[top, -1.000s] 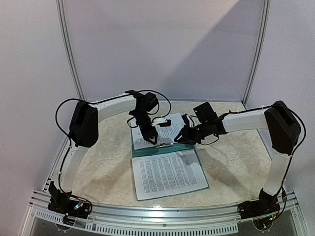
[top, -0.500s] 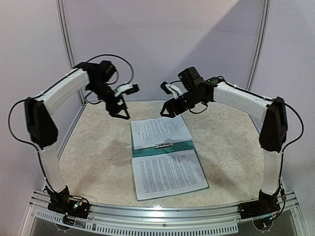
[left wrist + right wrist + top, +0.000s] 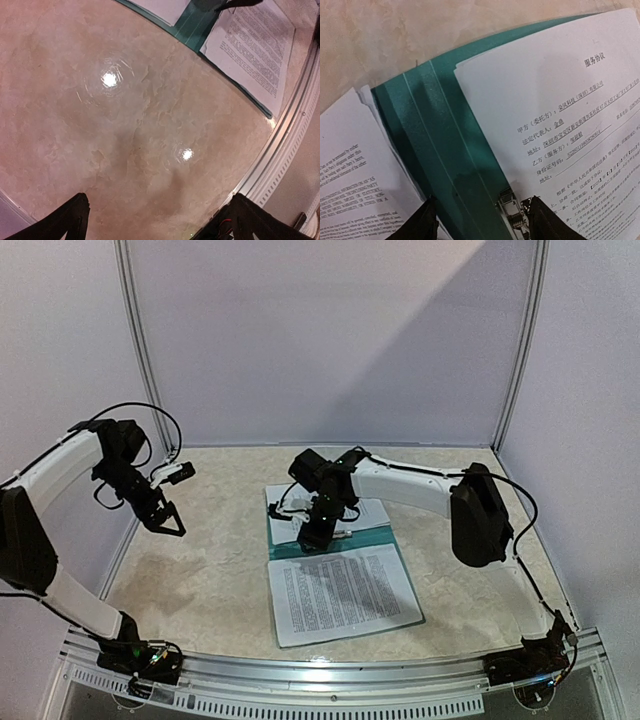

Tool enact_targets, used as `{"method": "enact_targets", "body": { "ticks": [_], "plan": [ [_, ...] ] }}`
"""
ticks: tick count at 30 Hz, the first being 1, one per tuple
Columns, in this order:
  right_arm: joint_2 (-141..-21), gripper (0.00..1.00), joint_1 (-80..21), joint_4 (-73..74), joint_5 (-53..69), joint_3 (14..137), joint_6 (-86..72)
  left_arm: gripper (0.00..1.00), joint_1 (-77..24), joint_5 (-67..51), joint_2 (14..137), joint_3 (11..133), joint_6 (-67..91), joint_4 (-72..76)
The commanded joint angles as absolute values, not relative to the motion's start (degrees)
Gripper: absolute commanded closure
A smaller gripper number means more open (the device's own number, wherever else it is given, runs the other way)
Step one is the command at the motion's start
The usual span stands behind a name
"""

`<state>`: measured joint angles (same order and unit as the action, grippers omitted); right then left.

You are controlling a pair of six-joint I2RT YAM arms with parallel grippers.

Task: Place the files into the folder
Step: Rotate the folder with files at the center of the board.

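The teal folder [image 3: 375, 538] lies open in the middle of the table. One of the files [image 3: 340, 595] rests on its near half, and another [image 3: 368, 513] on its far half is partly hidden by my right arm. My right gripper [image 3: 312, 538] hovers open just over the folder's spine [image 3: 445, 130], jaws apart with a silver clip between them. The clip [image 3: 509, 210] sits by the right finger, at the edge of the far sheet [image 3: 545, 100]. My left gripper [image 3: 168, 525] stands wide open and empty over bare table, far left of the folder [image 3: 192, 27].
The table is beige marbled stone [image 3: 125, 125] with glare spots. A metal rail [image 3: 330, 670] runs along the near edge, and white walls close in on three sides. The near sheet [image 3: 255, 50] reaches almost to the rail.
Both grippers left the folder's clip and opened. The left arm swung up, then out to the table's left side. The right arm rose toward the back, then came down over the folder's spine.
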<state>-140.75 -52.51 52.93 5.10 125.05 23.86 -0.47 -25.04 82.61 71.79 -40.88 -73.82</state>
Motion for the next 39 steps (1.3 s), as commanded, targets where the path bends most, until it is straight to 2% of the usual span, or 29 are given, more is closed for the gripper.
{"method": "enact_targets", "body": {
  "ticks": [1,6,21,30,36,39],
  "plan": [
    [-142.93,0.41,-51.6,52.47,0.47,127.9,25.63,0.0,-0.26,-25.06,78.31,67.38,-41.79,-72.13],
    [-142.98,0.54,-51.42,52.65,-2.61,128.12,27.57,0.0,-0.26,-23.81,75.3,63.63,-41.66,-71.0],
    [-146.8,0.56,-48.87,61.64,-1.24,128.32,27.39,0.0,-0.26,-23.73,74.07,60.75,-42.36,-70.8],
    [-148.52,0.73,-48.87,60.12,2.2,128.32,26.35,0.01,-0.26,-23.23,75.15,60.91,-42.41,-70.57],
    [-147.91,0.92,-48.44,59.28,4.49,128.32,22.43,0.01,-0.26,-22.98,75.45,62.12,-42.55,-70.82],
    [-146.55,0.98,-47.43,58.2,6.94,128.28,18.07,0.01,-0.26,-24.21,75.89,63.72,-42.05,-71.1]
  ]
}}
